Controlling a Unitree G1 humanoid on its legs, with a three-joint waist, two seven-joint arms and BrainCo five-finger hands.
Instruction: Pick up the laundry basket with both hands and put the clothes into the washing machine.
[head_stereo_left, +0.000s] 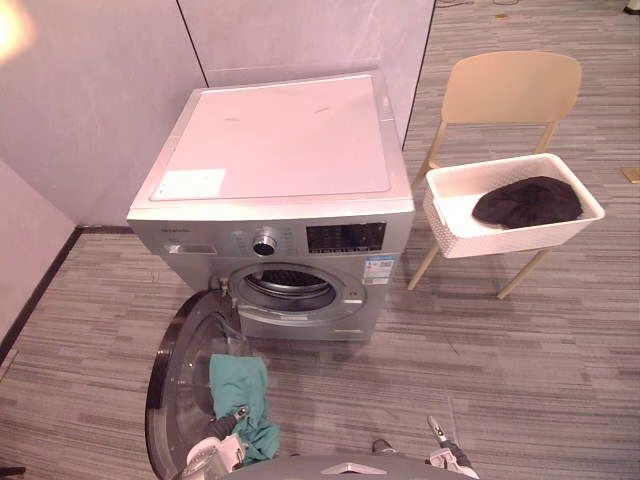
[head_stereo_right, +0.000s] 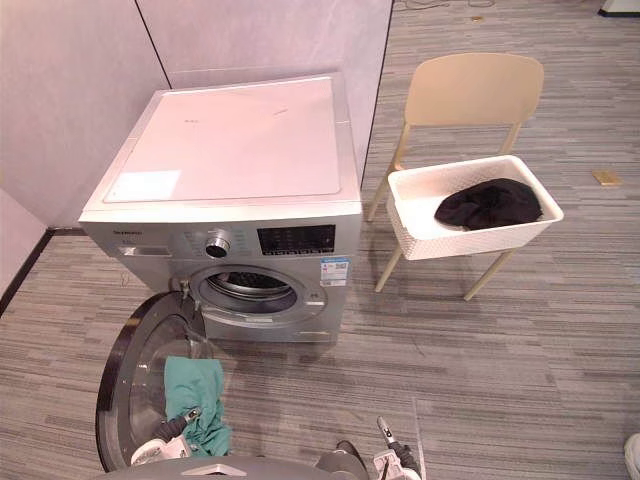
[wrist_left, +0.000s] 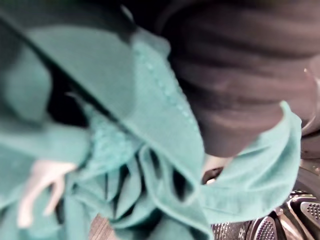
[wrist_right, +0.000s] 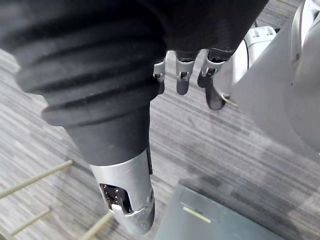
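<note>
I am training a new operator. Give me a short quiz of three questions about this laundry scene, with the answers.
1. Which hand holds the teal garment?
2. True or false: the door of the washing machine stands open.
3. What lies in the white basket on the chair? A) a dark garment B) the teal garment C) nothing

Key:
1. The left hand, low in front of the open door; the right hand holds nothing.
2. True.
3. A.
</note>
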